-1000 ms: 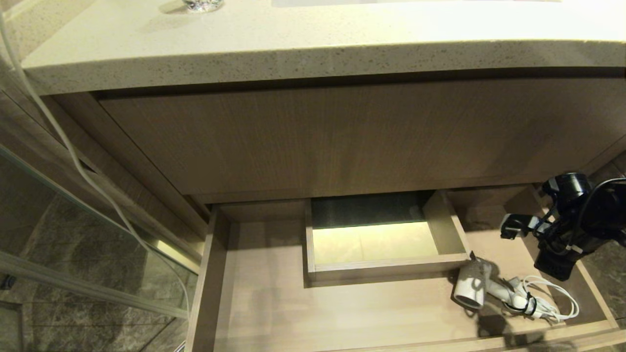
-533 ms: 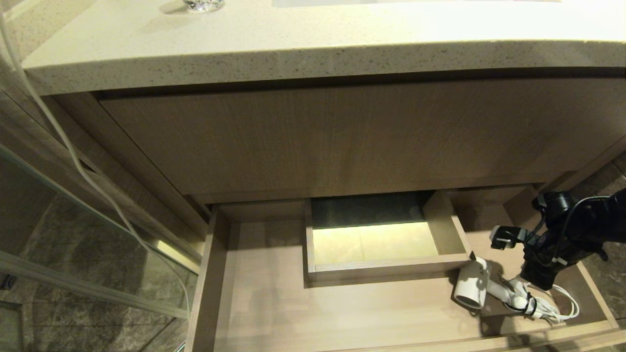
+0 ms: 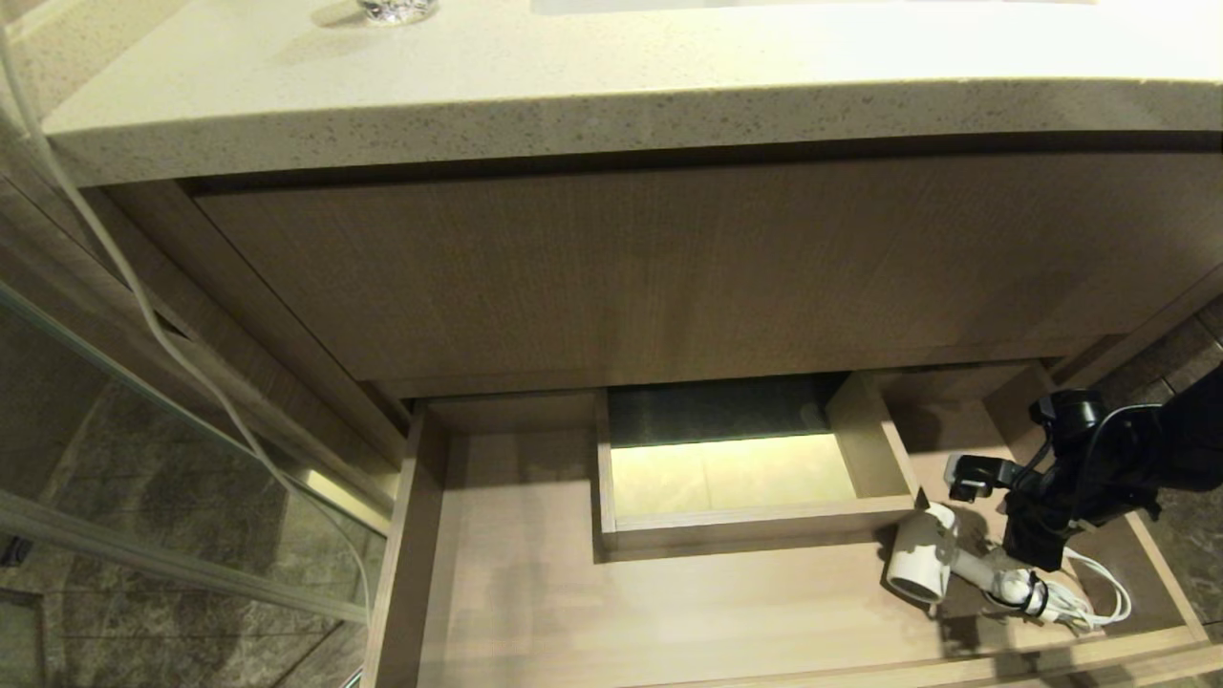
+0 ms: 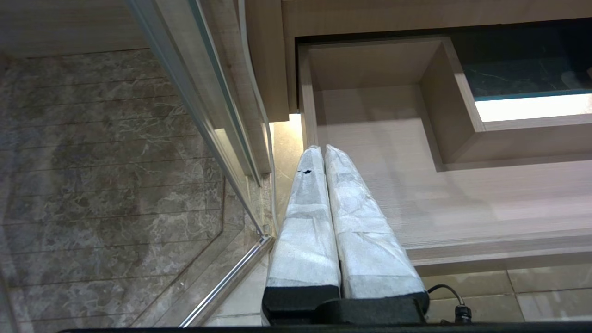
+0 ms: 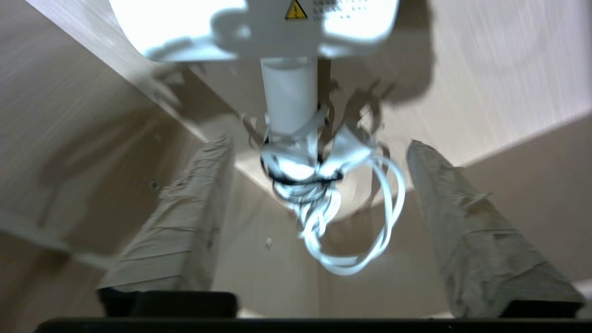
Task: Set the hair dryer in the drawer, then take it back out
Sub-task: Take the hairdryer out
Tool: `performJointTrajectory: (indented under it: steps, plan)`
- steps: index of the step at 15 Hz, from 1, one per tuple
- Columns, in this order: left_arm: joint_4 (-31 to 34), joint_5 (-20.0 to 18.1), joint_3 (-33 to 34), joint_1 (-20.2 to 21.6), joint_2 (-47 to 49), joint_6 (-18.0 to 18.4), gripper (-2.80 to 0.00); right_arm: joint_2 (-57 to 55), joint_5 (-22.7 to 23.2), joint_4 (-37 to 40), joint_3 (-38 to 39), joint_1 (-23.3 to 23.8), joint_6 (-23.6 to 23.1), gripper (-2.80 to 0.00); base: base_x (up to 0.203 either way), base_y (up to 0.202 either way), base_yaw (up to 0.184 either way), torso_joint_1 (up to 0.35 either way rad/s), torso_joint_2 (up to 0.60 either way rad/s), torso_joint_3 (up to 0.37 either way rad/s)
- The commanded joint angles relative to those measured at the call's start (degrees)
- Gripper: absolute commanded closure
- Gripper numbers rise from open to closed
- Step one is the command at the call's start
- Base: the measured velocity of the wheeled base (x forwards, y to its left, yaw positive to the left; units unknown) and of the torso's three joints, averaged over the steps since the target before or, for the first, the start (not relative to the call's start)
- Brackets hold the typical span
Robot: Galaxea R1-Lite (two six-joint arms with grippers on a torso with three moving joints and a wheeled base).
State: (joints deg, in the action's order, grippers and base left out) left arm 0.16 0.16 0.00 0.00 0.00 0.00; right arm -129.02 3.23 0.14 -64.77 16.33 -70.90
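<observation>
Two end effectors: the right end effector (image 5: 317, 143) hangs spread wide over the hair dryer (image 3: 919, 558) in the drawer (image 3: 497, 592), holding nothing; the left end effector (image 4: 323, 150) is closed, empty.

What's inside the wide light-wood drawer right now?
In the wide light-wood drawer lies the small white hair dryer with its bundled white cord, near the boxed rectangular cutout. The right gripper, open, covers part of the drawer floor beside it.
</observation>
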Motion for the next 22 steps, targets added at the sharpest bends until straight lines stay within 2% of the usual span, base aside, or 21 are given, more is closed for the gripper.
performJointTrajectory:
  steps: [1, 5, 8, 14, 22]
  plan:
    - [0.0, 0.0, 0.0, 0.0, 0.0, 0.0, 0.0, -1.9, 1.5, -1.6, -0.2, 0.5, -2.1, -2.8, 0.0, 0.0, 0.0, 0.0, 0.0, 0.0]
    - [0.0, 0.0, 0.0, 0.0, 0.0, 0.0, 0.0, -3.5, 4.5, -5.1, 0.1, 1.7, -5.5, -2.8, 0.0, 0.0, 0.0, 0.0, 0.0, 0.0]
    - [0.0, 0.1, 0.0, 0.0, 0.0, 0.0, 0.0, -4.5, 6.8, -5.1, 0.1, 3.2, -10.4, -2.8, 0.0, 0.0, 0.0, 0.0, 0.0, 0.0]
    - [0.0, 0.1, 0.0, 0.0, 0.0, 0.0, 0.0, -6.5, 10.0, -7.0, 0.2, 4.6, -13.7, -2.8, 0.0, 0.0, 0.0, 0.0, 0.0, 0.0]
    - [0.0, 0.0, 0.0, 0.0, 0.0, 0.0, 0.0, -10.3, 11.0, -10.0, -0.5, 3.8, -13.8, -2.8, 0.0, 0.0, 0.0, 0.0, 0.0, 0.0]
